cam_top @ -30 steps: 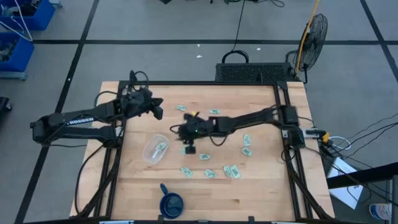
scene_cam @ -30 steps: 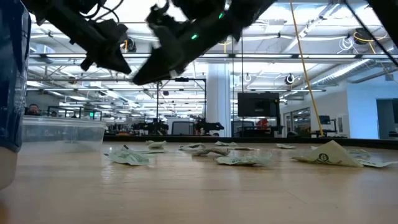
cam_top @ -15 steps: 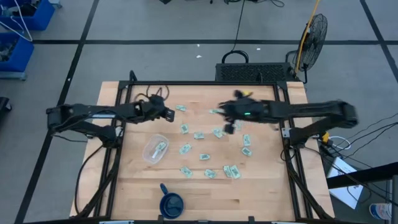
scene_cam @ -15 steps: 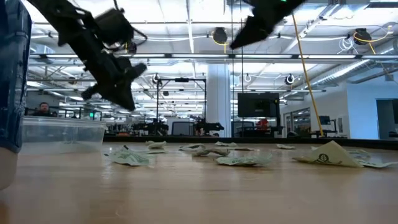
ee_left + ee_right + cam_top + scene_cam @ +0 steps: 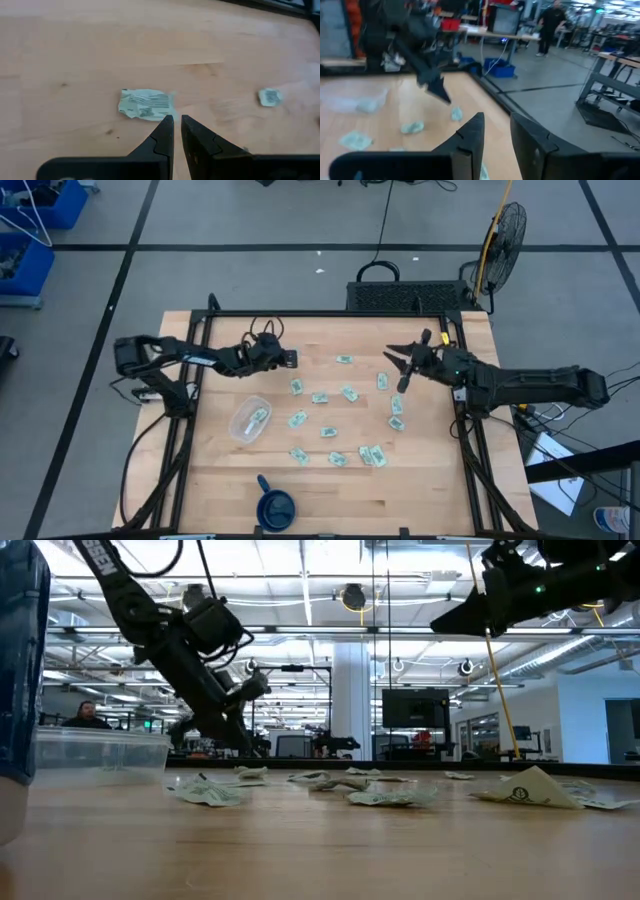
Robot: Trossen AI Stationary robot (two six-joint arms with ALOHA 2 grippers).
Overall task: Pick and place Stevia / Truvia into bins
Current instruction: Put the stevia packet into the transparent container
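Starting nearest the front edge, the dark blue cup (image 5: 275, 506) stands just past the lowest sachets (image 5: 339, 458), and the clear tub (image 5: 249, 420), with one sachet already inside, lies left of the scatter; the rest of the Stevia sachets spread across the middle of the wooden table (image 5: 420, 490). Farther back, the left gripper (image 5: 291, 359) reaches low toward a crumpled sachet (image 5: 146, 104), its fingers (image 5: 164, 134) nearly together with only a slit between them and holding nothing. Coming down like that, it would likely push the flat paper along the wood or pinch one corner and drop it short of the tub. At the far right, the right gripper (image 5: 401, 367) hangs above the table, jaws apart and empty; any swing inward risks crossing the left arm's route.
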